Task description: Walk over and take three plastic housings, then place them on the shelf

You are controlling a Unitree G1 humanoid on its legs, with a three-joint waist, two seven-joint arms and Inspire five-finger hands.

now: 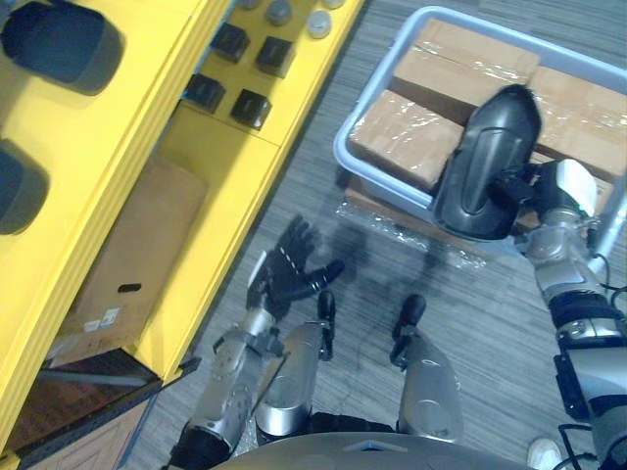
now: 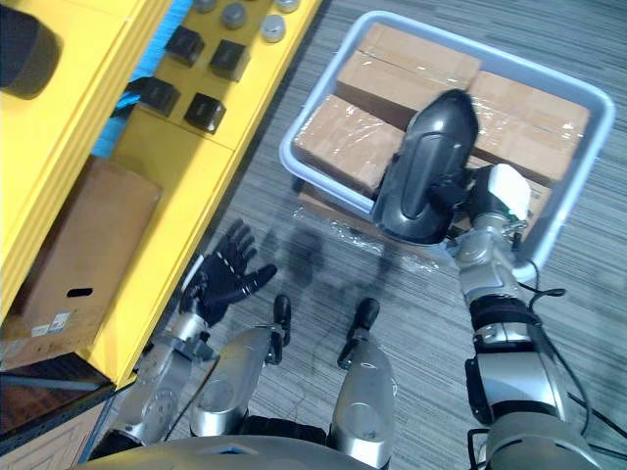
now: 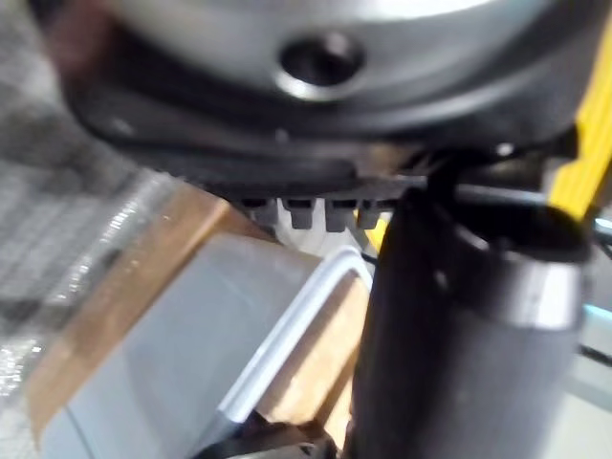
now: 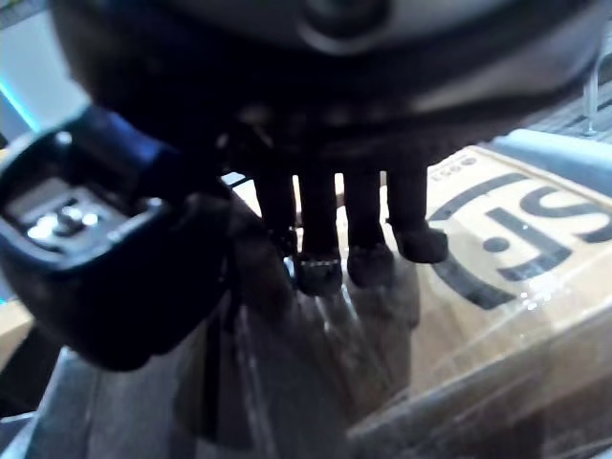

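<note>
A dark, rounded plastic housing [image 1: 485, 162] hangs over the near rim of the grey tray [image 1: 345, 157], and my right hand [image 2: 472, 193] is shut on its right side, the white thumb cover beside it. In the right wrist view the fingers [image 4: 368, 258] curl down over wrapped cardboard. Two more dark housings [image 1: 59, 44] [image 1: 15, 191] lie on the top of the yellow shelf [image 1: 147, 108] at the far left. My left hand [image 1: 289, 269] is open with its fingers spread, low over the striped floor beside the shelf, holding nothing.
The grey tray holds several film-wrapped cardboard boxes [image 1: 402, 137] and rests on wrapped sheets on the floor. Small black blocks [image 1: 250, 106] and grey round parts [image 1: 318, 24] lie on a shelf level. A flat cardboard box [image 1: 132, 264] lies on the lower level.
</note>
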